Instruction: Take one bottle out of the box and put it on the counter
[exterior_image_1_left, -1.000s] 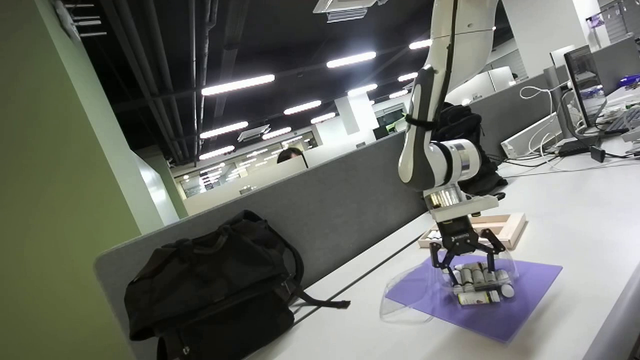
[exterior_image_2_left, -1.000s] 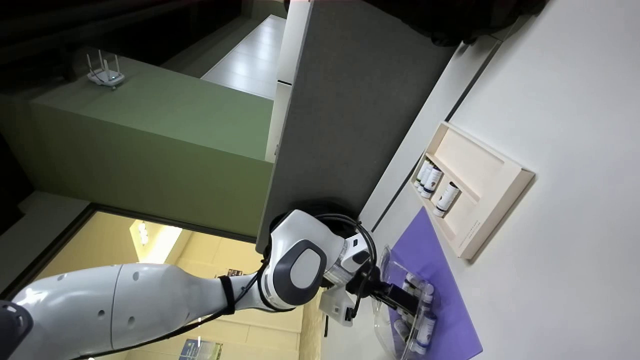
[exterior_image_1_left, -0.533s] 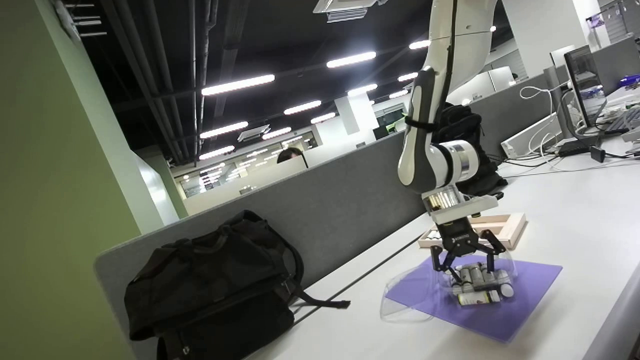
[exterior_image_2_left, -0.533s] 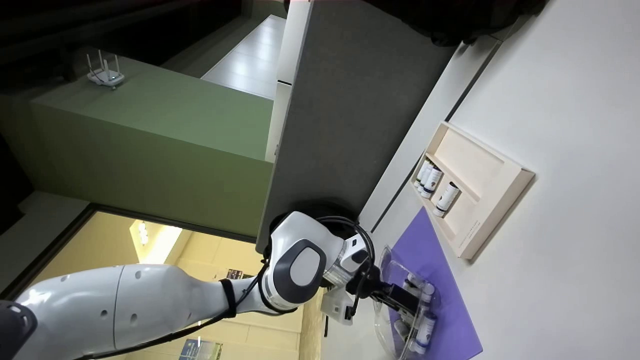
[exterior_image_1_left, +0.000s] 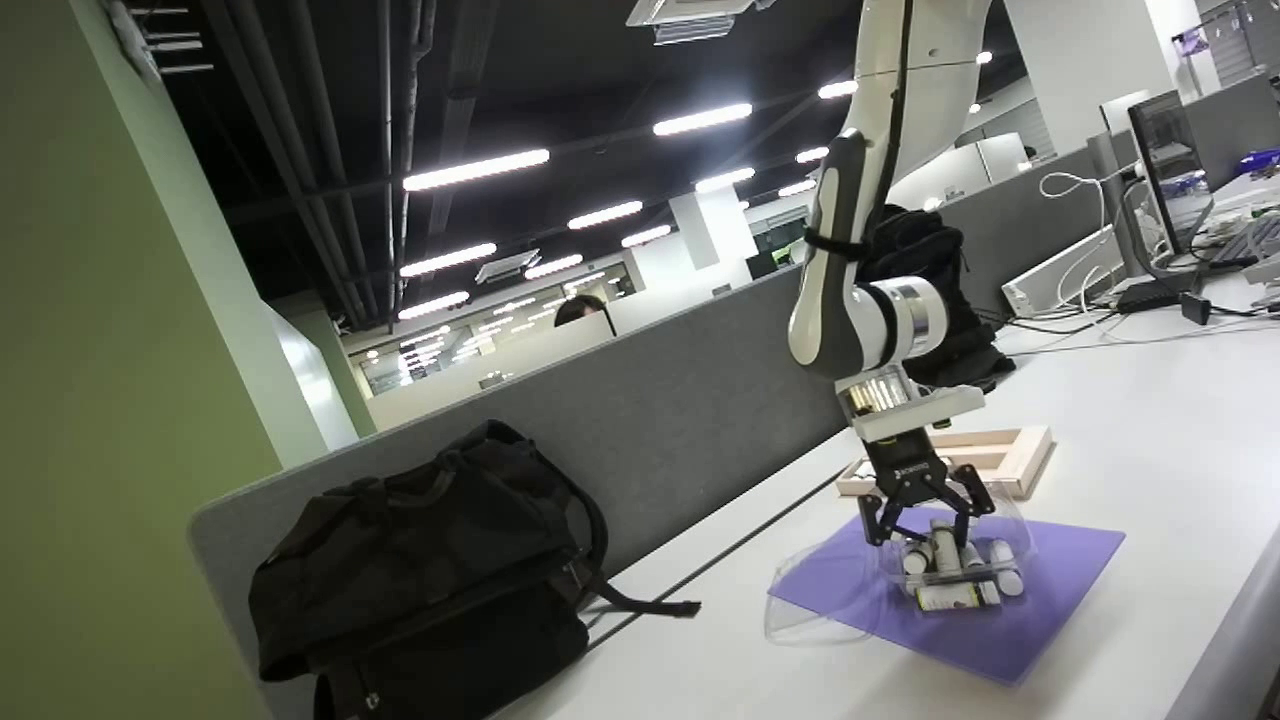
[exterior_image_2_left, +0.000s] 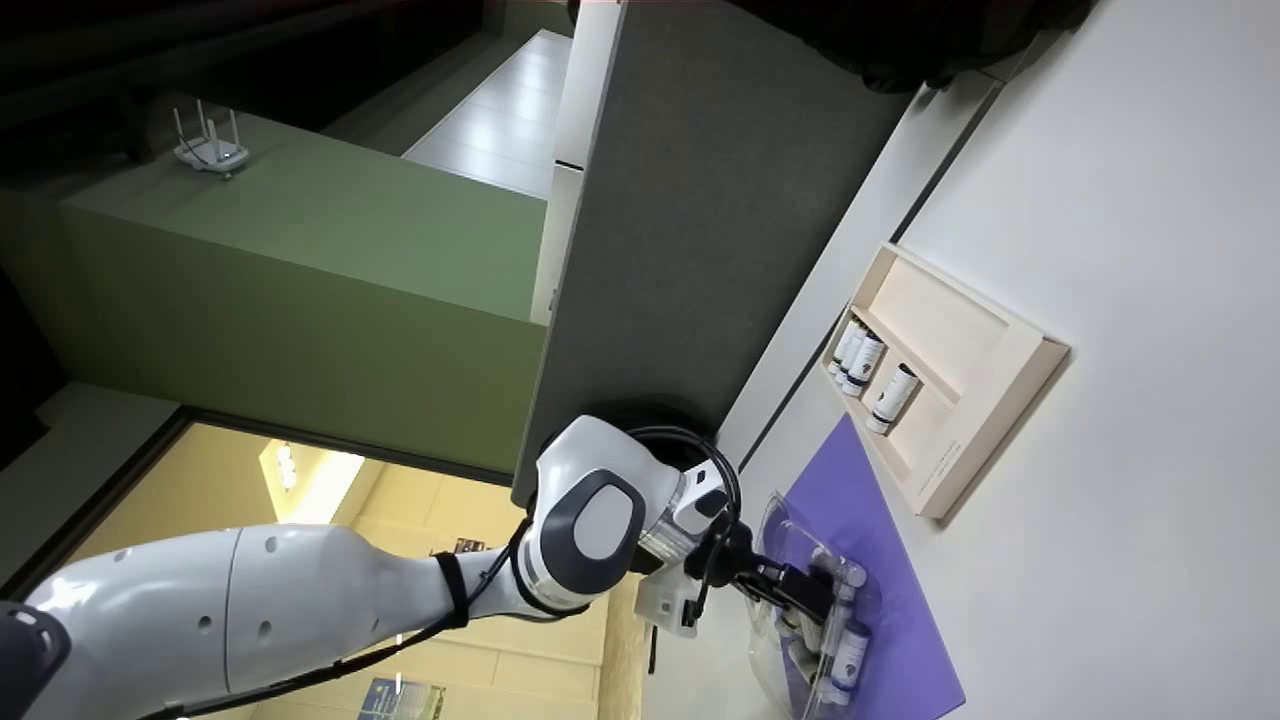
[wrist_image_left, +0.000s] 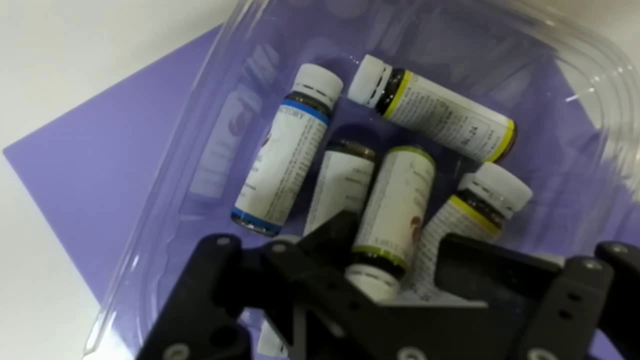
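Note:
Several white-labelled bottles lie loose in a clear plastic tray on the purple sheet. My gripper reaches down into that tray, partly open. Between its fingers is a bottle with green bands, its cap toward the gripper. The left finger is close against this bottle; a gap separates it from the right finger. Beneath and to the right shows a yellow-banded bottle, and a blue-banded bottle is further left. The tan box holds several bottles. All stand on the white counter.
The purple sheet lies under the tray, whose clear lid spreads to one side. A grey partition runs behind, with a black bag in front of it. A monitor and cables are further along.
The gripper's fingers have drawn closer together and the hand has hardly moved. Bottles in the tray have moved apart, with one now between the fingers. The tan box is unchanged.

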